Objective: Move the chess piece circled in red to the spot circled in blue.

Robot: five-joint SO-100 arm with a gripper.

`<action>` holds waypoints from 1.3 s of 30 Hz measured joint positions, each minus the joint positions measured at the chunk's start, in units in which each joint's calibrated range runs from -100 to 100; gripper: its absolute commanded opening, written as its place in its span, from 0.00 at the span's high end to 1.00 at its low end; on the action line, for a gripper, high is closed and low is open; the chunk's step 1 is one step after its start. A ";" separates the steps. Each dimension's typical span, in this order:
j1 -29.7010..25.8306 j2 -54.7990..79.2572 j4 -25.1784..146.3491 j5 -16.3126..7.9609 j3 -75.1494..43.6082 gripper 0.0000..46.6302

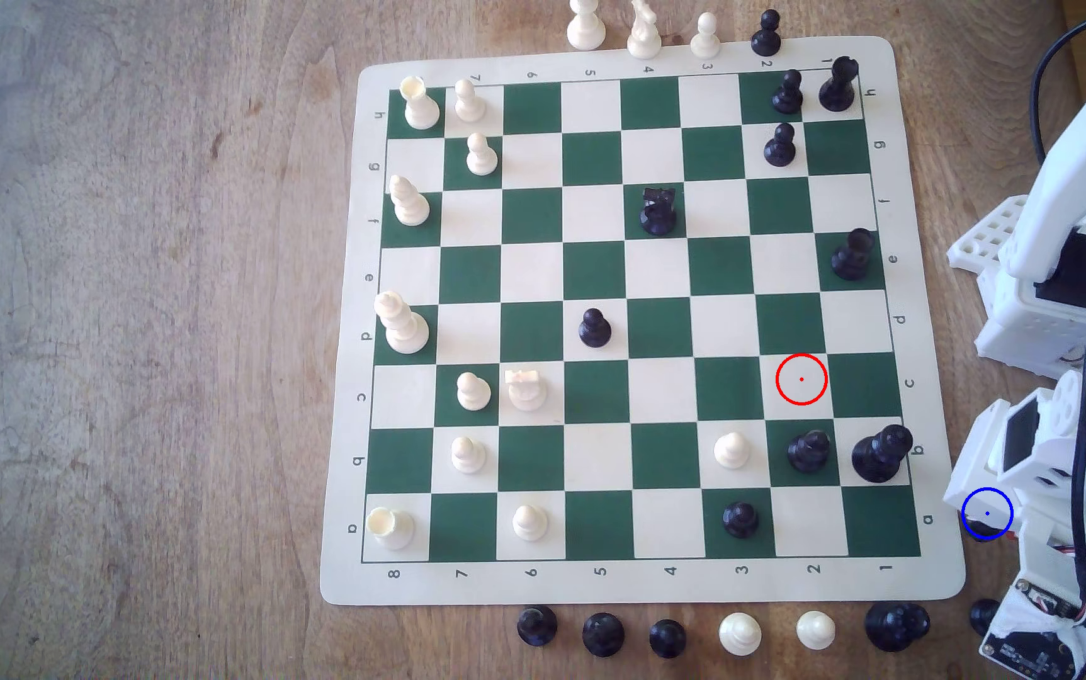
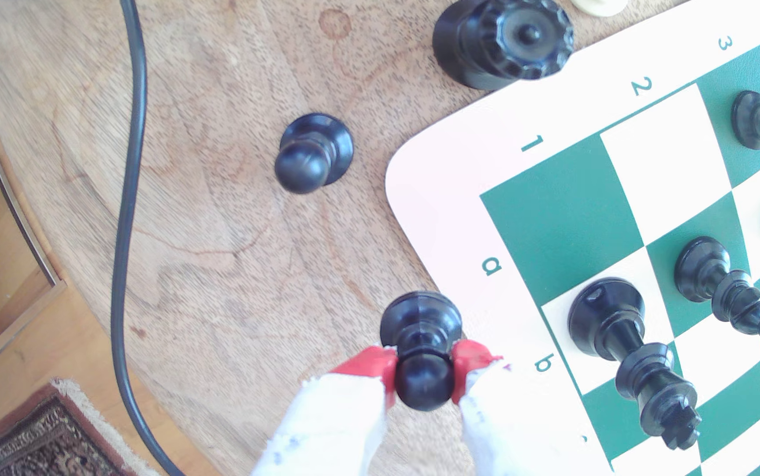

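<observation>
Gripping the black pawn (image 2: 421,348) at its neck just below the ball head, the end effector (image 2: 423,370) has its red-tipped fingers (image 2: 375,366) closed on it. The pawn's base sits on or just above the wooden counter (image 2: 213,219), beside the board's corner (image 2: 414,183). It looks light, rigid and glossy, so likely slippery; the narrow neck seems the surest hold.

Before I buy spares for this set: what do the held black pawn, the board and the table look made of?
The black pawn between the red-tipped gripper looks like moulded plastic, glossy, with bright highlights on its ball head. The board seems a thin flexible mat, perhaps vinyl: rounded corners, printed squares, lying flat. The table looks like wood with a matte, worn finish and visible grain.
</observation>
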 measured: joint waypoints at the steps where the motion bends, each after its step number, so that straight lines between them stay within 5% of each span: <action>1: 0.00 0.25 -0.24 -0.05 0.63 0.97; 39: -3.39 4.86 -7.09 -1.81 5.15 0.97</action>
